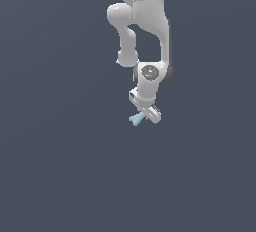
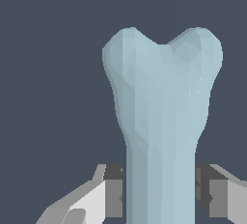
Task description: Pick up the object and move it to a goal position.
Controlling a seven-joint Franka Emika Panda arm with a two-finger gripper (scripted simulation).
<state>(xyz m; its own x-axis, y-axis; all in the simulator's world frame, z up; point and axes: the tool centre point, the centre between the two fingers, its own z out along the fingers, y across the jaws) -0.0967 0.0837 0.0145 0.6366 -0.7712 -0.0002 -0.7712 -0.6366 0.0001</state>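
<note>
The object is a small pale-blue bone-shaped piece (image 1: 135, 119). In the exterior view it sticks out from my gripper (image 1: 148, 114) toward the exterior view's left. The white arm comes down from the top of that view. In the wrist view the bone (image 2: 161, 121) fills the middle, with its knobby two-lobed end pointing away from the camera. My gripper (image 2: 161, 194) is shut on the bone's thin shaft, with one dark pad (image 2: 114, 191) against each side. The bone's other end is hidden.
A plain dark grey-blue surface (image 1: 60, 166) fills the rest of both views. No other objects, containers or edges show.
</note>
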